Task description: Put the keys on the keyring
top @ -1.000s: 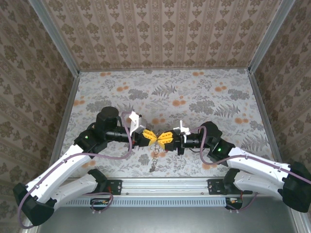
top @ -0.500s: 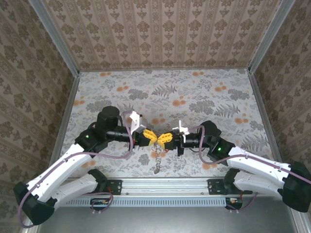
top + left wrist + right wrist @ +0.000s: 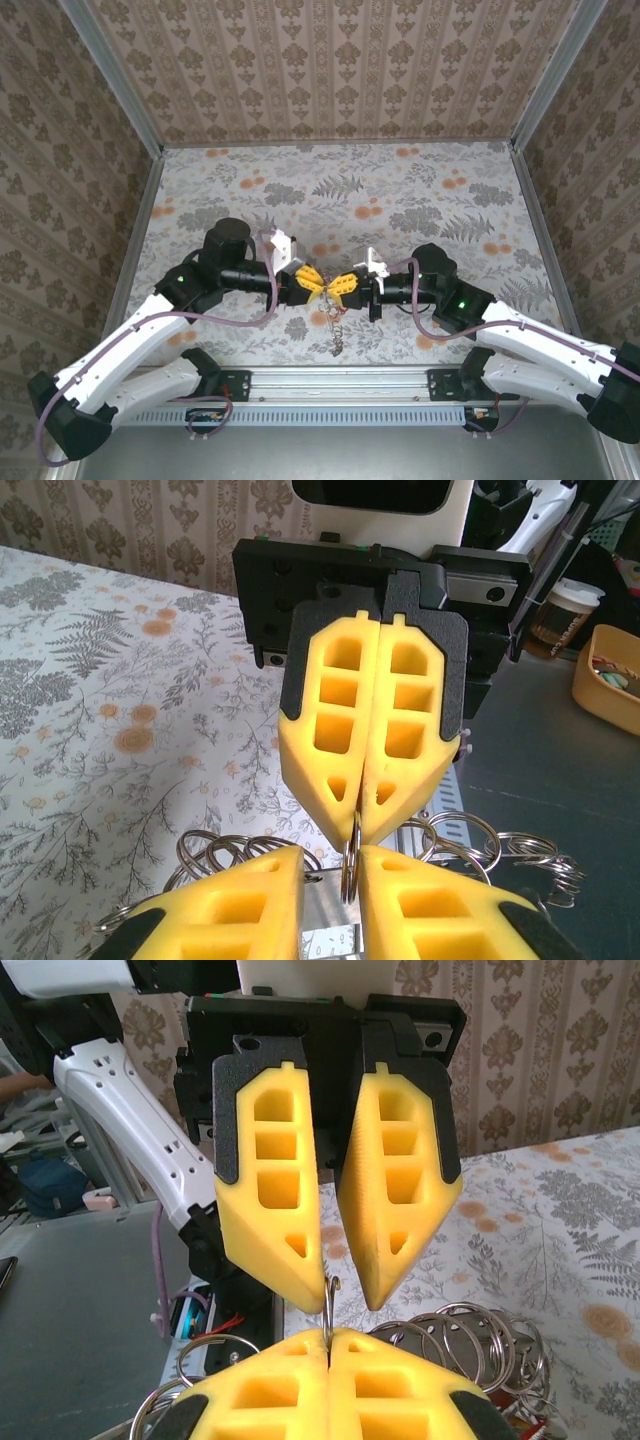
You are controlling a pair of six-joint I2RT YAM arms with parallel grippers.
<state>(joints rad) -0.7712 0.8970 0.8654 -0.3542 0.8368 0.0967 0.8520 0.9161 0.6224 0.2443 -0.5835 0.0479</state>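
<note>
The keyring (image 3: 349, 870) is a thin metal split ring, seen edge-on, held above the table where both grippers meet tip to tip. My right gripper (image 3: 327, 1335) is shut on its edge (image 3: 327, 1300). My left gripper (image 3: 330, 855) faces it, open, one finger on each side of the ring, which lies close to one pad. In the top view the left gripper (image 3: 312, 283) and right gripper (image 3: 340, 285) touch noses. A chain of several rings (image 3: 335, 330) hangs below them. I cannot make out the keys; a bit of red (image 3: 527, 1426) shows under the rings.
The flowered table (image 3: 350, 190) stretches beyond the arms, walled on three sides. An aluminium rail (image 3: 330, 382) runs along the near edge under the hanging rings. More linked rings (image 3: 470, 1335) dangle beside the right fingers. A cup (image 3: 560, 620) and a tan bin (image 3: 610, 675) stand off the table.
The left gripper's jaws have parted and no longer pinch the ring. The right gripper has closed and stays shut on it. The hanging chain has swung a little to the right.
</note>
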